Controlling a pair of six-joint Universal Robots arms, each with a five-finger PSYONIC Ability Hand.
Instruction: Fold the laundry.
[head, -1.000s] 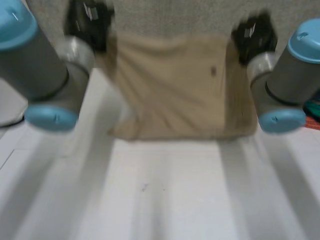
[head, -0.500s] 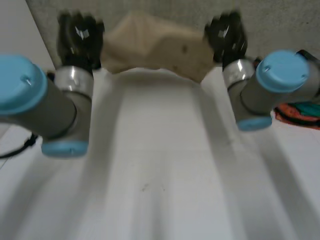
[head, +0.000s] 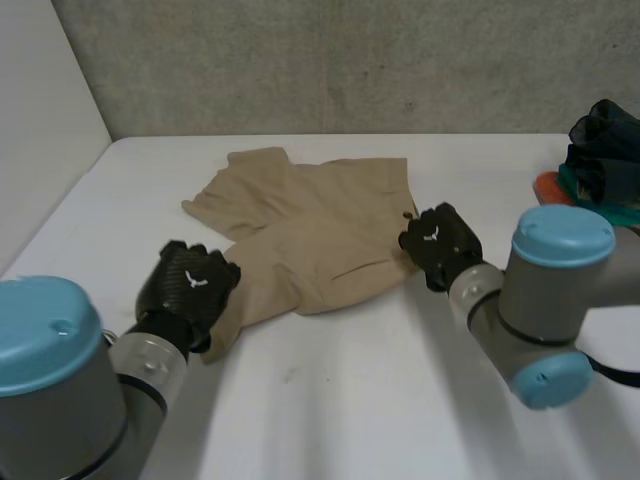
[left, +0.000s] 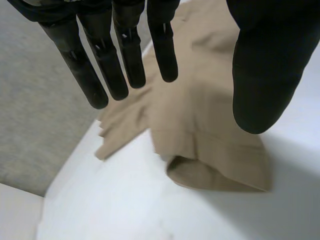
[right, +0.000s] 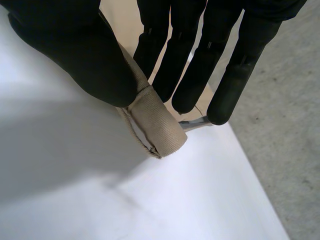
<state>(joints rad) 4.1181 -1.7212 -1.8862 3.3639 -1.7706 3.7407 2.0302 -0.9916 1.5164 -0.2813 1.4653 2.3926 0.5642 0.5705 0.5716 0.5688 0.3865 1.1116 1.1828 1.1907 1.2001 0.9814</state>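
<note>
Garment (head: 318, 232) edge in right hand (head: 440, 244)

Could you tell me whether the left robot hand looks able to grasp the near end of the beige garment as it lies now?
Probably yes: the left robot hand is right at that end of the beige garment, fingers straight and thumb apart, with nothing between them and the cloth.

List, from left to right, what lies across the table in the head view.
left robot hand → tan garment → right robot hand → pile of clothes
</note>
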